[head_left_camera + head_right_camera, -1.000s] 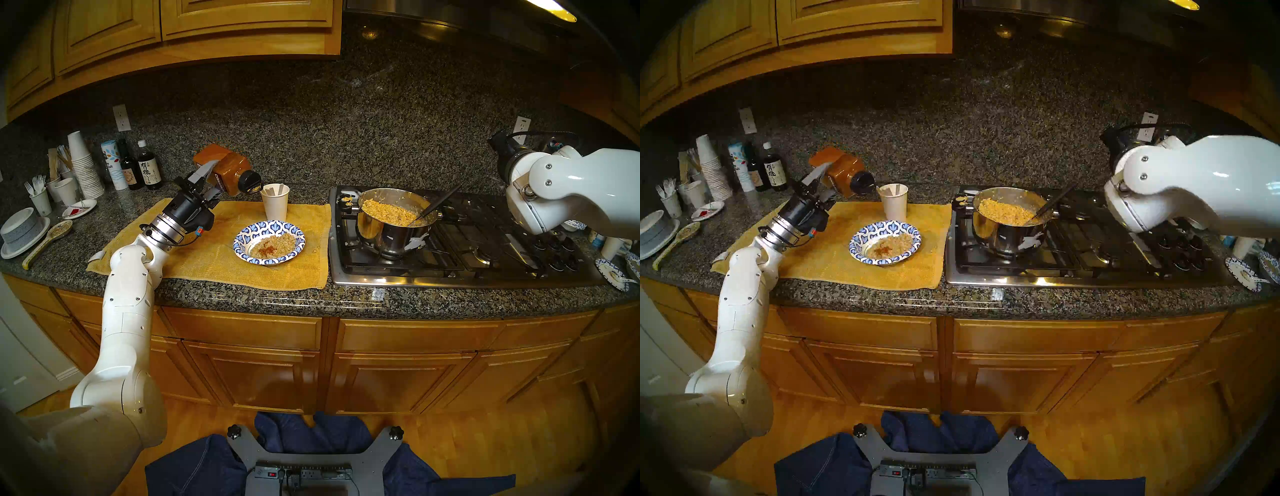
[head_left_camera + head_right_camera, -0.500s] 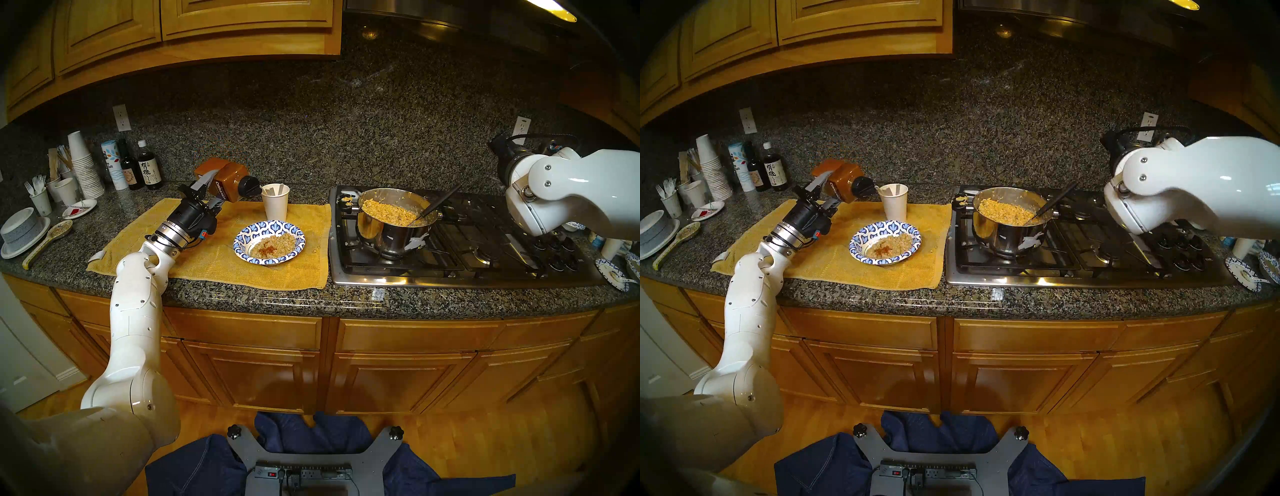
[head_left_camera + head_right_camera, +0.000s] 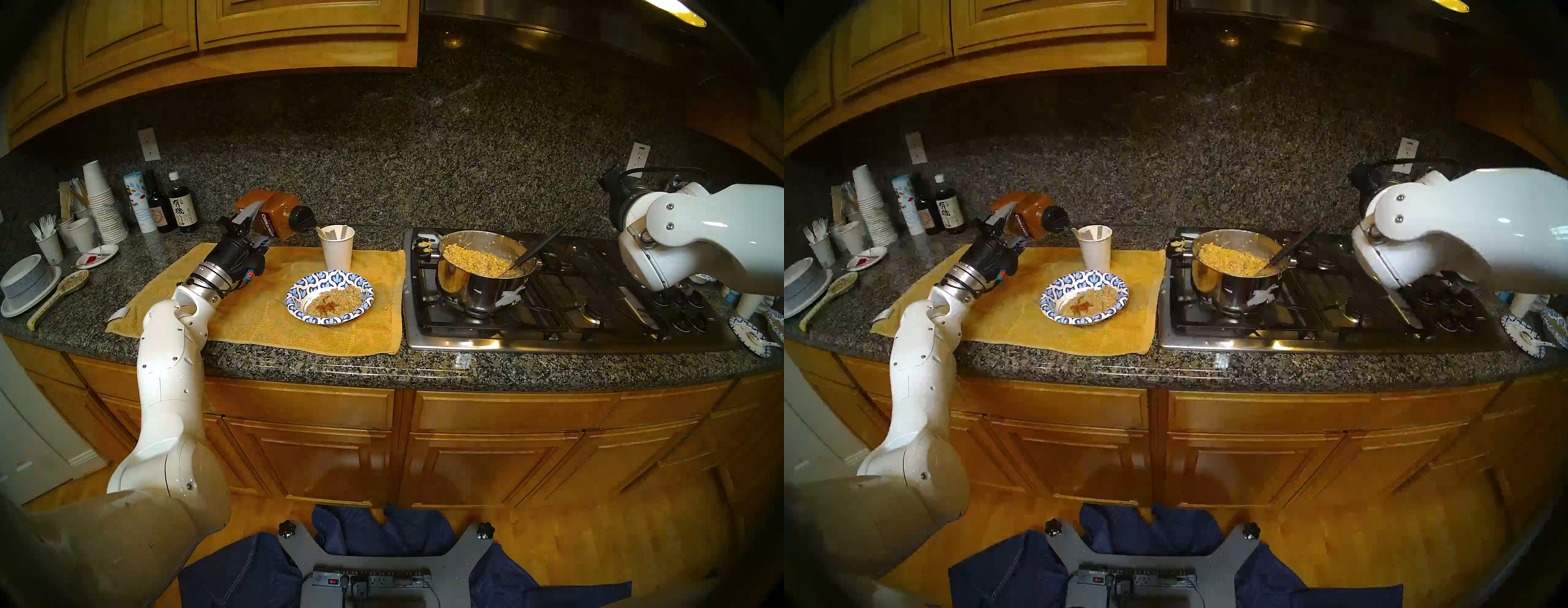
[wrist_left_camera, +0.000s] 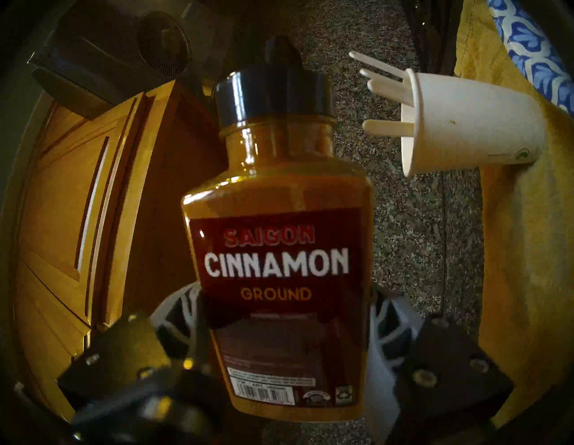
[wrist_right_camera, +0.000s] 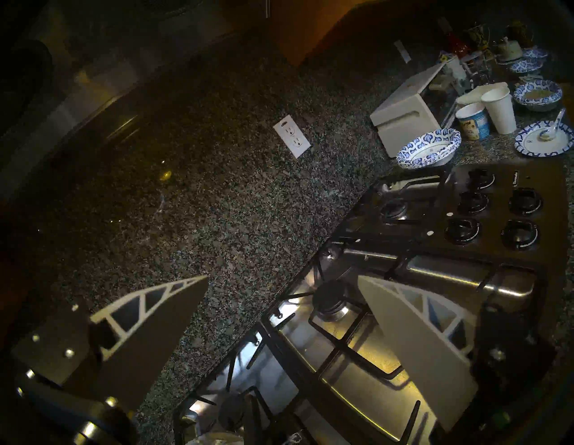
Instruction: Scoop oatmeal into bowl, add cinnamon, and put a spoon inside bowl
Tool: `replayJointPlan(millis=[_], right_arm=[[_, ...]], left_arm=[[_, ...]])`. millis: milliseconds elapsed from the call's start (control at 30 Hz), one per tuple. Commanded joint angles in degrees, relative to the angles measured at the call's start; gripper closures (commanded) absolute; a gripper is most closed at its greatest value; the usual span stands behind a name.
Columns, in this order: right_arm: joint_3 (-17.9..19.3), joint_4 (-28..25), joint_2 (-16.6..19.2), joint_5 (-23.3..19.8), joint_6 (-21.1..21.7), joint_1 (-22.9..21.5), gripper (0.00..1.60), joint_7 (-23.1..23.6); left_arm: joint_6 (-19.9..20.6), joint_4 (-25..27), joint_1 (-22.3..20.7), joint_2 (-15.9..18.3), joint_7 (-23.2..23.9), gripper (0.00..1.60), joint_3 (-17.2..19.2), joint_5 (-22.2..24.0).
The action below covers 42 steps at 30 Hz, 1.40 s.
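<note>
Back and leftward goes the left gripper (image 3: 258, 224) with the cinnamon (image 3: 278, 214) since a second ago, away from the paper cup (image 3: 337, 247), and the jar's dark lid has come up from its downward tip, so the jar now lies nearly level above the back edge of the yellow towel (image 3: 263, 310), lid pointing toward the cup. Clamped tight it is: in the left wrist view the two fingers (image 4: 383, 338) press on either side of the jar's lower half, the "CINNAMON" label facing the camera.

Down on the towel, near the front edge of the counter (image 3: 382, 365), sits the bowl (image 3: 330, 296), unmoved. Oatmeal (image 3: 339, 297) fills its centre, and a reddish-brown dusting lies on top of it. No gripper touches it.

White plastic spoons (image 4: 386, 129) stand handle-up in the paper cup at the towel's back edge, just behind the bowl. None is in the bowl yet.

Over to the right, the steel pot (image 3: 483, 271) stands on the cooktop (image 3: 551, 305), heaped with oatmeal, a black-handled serving spoon (image 3: 536, 250) leaning in it.

And the right gripper (image 5: 282, 286)? Holding nothing, its jaws spread wide above the far right burners, close to the back wall; the right arm has barely stirred.
</note>
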<state>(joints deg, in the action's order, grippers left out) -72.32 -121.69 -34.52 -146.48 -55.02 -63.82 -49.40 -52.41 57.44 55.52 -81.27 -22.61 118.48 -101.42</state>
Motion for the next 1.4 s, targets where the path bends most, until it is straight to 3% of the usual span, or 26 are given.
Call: replayJointPlan(millis=[0, 867, 1367], right_arm=[[0.90, 0.49, -0.28, 0.30, 0.02, -1.18, 0.00, 0.10], [0.72, 0.56, -0.85, -1.02, 0.02, -1.18, 0.00, 0.17], [0.42, 0.48, -1.13, -1.85, 0.02, -0.89, 0.00, 0.17]], left_arm=[[0.66, 2.96, -5.96, -1.00, 1.18, 1.60, 1.19, 2.34], [3.47, 5.81, -8.92, -4.87, 15.34, 1.60, 5.49, 3.64], [5.64, 7.63, -10.45, -6.01, 25.77, 1.60, 7.76, 3.36]])
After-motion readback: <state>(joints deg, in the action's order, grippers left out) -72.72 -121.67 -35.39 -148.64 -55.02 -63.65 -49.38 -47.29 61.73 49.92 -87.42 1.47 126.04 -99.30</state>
